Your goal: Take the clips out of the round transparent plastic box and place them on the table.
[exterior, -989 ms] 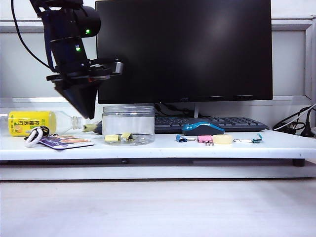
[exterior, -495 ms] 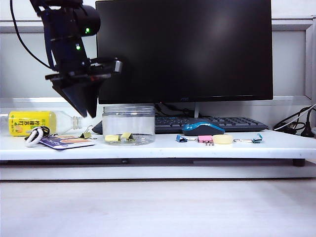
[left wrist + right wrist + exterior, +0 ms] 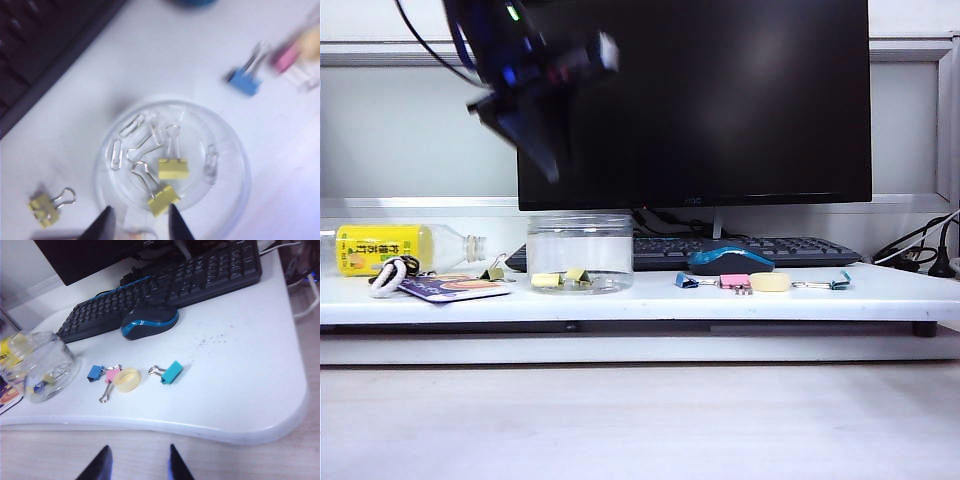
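The round transparent plastic box (image 3: pixel 580 243) stands on the white table (image 3: pixel 650 300), left of centre. Two pale-yellow clips (image 3: pixel 173 168) (image 3: pixel 162 199) lie inside it among silver paper clips. A third yellow clip (image 3: pixel 42 210) lies on the table just outside the box, also visible in the exterior view (image 3: pixel 496 272). My left gripper (image 3: pixel 140 223) hovers high above the box, open, with nothing between its fingers; in the exterior view it is a blur (image 3: pixel 548 165). My right gripper (image 3: pixel 138 456) is open and empty over the pale wood surface in front of the table.
Blue (image 3: pixel 95 372), pink (image 3: pixel 109 375) and teal (image 3: pixel 171 372) clips and a cream oval lump (image 3: pixel 126 379) lie right of the box. Behind them are a mouse (image 3: pixel 730 260), keyboard (image 3: pixel 760 247) and monitor (image 3: pixel 690 100). A yellow-labelled bottle (image 3: pixel 380 248) and a card (image 3: pixel 450 288) lie at left.
My left gripper opened and let a yellow clip drop on the table left of the box. It then rose and swung right, to above the box. The right gripper has not moved.
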Available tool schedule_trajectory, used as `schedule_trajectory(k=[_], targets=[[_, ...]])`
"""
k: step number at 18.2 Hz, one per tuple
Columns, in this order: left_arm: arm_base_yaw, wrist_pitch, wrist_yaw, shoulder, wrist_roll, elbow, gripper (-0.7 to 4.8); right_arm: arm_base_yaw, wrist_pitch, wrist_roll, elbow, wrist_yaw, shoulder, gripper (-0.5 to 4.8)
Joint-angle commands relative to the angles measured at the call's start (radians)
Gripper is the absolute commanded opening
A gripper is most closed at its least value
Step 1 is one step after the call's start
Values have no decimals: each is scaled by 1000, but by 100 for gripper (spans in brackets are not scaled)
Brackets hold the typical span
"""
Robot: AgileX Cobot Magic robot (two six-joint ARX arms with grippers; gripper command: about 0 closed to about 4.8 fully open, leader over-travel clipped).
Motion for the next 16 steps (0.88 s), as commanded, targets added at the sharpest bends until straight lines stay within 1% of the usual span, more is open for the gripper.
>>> schedule_trajectory(k=[1,4,9,12,15,16], targets=[[-37,2,-40,54,24,7,147,1,6,-5,4,-2,-2,148],[-61,23,-66,96,27,7,147,1,2,-5,4,-2,-2,148],[-80,48,-71,135,31,7,147,1,2,-5,4,-2,-2,148],[-89,50,-91,158,39,7,147,1,2,-5,4,0,-2,148],[-91,57,-138,179,43,7,147,1,2,-6,4,2,-2,148],[-91,60,-138,181,42,7,147,1,2,-6,4,1,-2,148]])
